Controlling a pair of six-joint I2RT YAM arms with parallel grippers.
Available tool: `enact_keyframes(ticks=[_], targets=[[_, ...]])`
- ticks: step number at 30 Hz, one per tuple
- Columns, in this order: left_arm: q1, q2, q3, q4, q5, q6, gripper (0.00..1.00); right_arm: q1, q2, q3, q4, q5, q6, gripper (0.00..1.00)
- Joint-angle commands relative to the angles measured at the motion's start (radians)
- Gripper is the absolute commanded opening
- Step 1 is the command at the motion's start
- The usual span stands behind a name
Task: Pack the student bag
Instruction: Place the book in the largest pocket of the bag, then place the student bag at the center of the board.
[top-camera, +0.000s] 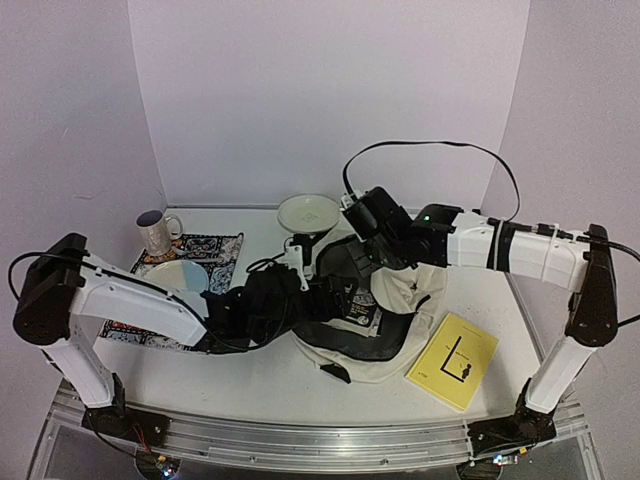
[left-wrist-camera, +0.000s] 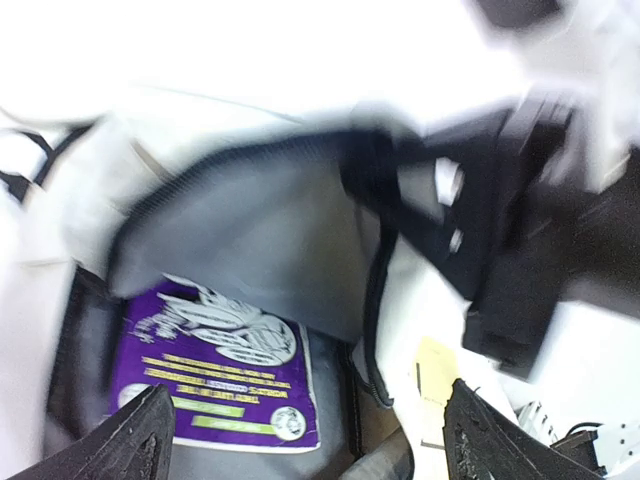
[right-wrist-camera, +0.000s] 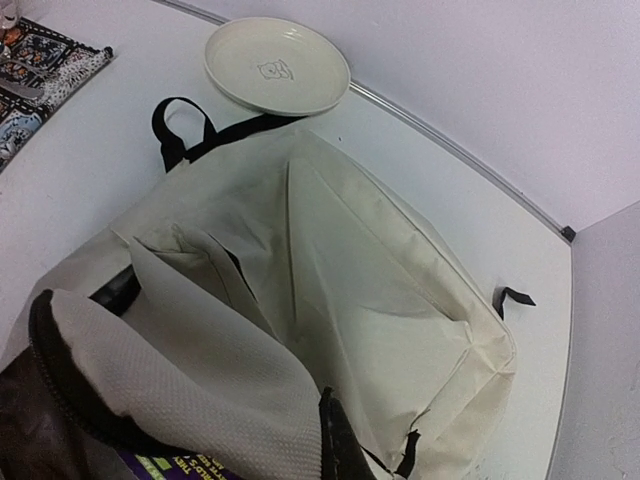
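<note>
Both hands are tending the cream fabric backpack (top-camera: 395, 350) — right hand (right-wrist-camera: 180, 440) clamping its rim, left hand (left-wrist-camera: 310, 432) hanging fingers-apart over a purple glossy book (left-wrist-camera: 215, 380) inside.

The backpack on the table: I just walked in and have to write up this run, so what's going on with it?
The right gripper is shut on the top flap of the cream student bag, holding its mouth open. The left gripper is at that opening, its fingers spread open above a purple book that lies inside the bag. A yellow book lies on the table beside the bag, not yet packed.
</note>
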Motion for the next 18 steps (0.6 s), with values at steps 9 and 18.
enact_keyframes(ticks=[9, 18], targets=[[0.146, -0.213, -0.168, -0.180, 0.033, -0.061, 0.91, -0.132, -0.183, -0.172, 0.081, -0.063, 0.023, 0.02], [0.296, -0.126, -0.184, -0.181, 0.340, -0.111, 0.89, -0.125, -0.132, -0.224, 0.086, -0.267, 0.038, 0.08]])
